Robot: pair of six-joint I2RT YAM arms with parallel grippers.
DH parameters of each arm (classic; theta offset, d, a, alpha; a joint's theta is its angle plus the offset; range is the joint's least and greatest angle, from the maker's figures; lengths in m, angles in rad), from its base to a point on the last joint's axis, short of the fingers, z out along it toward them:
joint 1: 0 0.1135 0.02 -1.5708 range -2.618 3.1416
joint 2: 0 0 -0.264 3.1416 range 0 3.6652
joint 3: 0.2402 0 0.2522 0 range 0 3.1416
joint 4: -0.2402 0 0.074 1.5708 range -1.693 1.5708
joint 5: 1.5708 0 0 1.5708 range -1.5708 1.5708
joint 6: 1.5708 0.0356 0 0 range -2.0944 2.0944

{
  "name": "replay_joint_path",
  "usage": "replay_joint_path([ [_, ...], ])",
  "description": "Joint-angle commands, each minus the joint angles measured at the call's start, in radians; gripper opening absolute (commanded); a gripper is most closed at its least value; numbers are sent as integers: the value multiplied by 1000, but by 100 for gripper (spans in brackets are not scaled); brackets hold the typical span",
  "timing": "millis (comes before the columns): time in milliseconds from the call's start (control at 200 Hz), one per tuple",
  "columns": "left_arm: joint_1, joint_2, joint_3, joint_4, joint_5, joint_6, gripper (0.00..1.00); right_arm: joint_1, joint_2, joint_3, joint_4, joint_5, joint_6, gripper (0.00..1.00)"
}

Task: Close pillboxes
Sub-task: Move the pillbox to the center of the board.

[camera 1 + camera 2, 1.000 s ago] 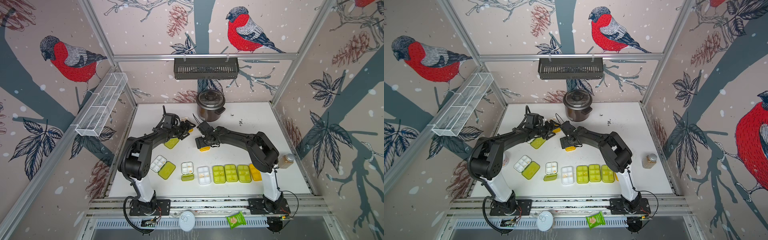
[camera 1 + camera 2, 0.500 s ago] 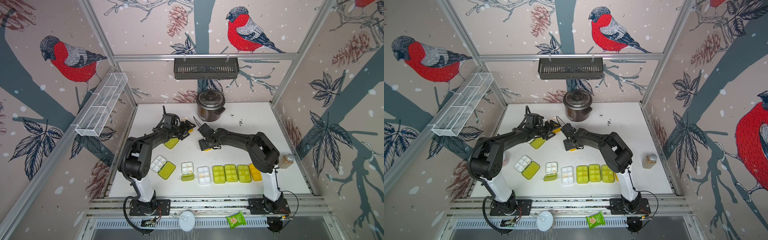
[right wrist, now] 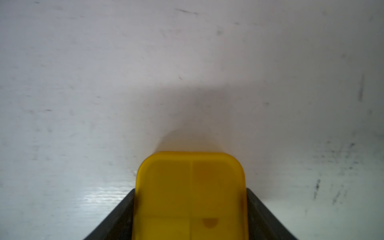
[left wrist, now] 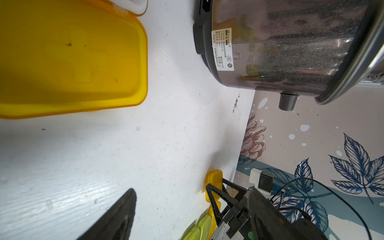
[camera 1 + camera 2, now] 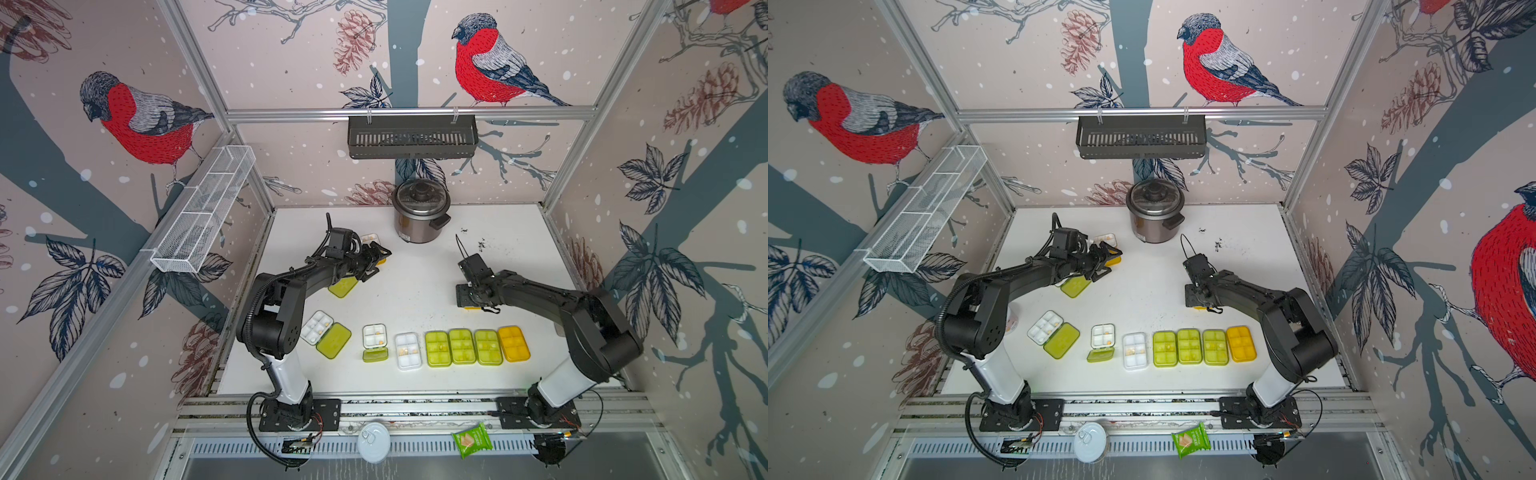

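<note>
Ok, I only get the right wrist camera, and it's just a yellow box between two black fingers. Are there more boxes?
Observer: Yes. In front of your yellow box, near the table edge, five stand in a row: a white box, three green boxes, an orange box.
Operator: Any open ones?
Observer: Left of that row, two open boxes lie with green lids flipped out.
Operator: What's the other arm doing?
Observer: The left gripper is open, right by the yellow lid of another open box, near the cooker.
</note>
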Motion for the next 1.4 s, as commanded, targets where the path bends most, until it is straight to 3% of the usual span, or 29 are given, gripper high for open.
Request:
replay_joint_path([
  [0, -5, 4, 1, 36, 15, -5, 84, -47, -51, -52, 25, -7, 17, 75],
  [185, -14, 12, 2, 31, 14, -3, 84, -144, -63, -115, 72, -80, 17, 75],
  [440, -27, 5, 1, 36, 20, -5, 84, -151, -51, -138, 53, -11, 30, 78],
  [705, -31, -4, -3, 44, 32, -15, 84, -169, -134, -176, 25, 77, 74, 83],
  [1011, -31, 0, -1, 42, 30, -9, 84, -180, -210, -167, 16, 92, 66, 90],
  [1396, -28, -2, 16, 16, 23, 12, 84, -167, -168, -191, 54, 43, 53, 92],
])
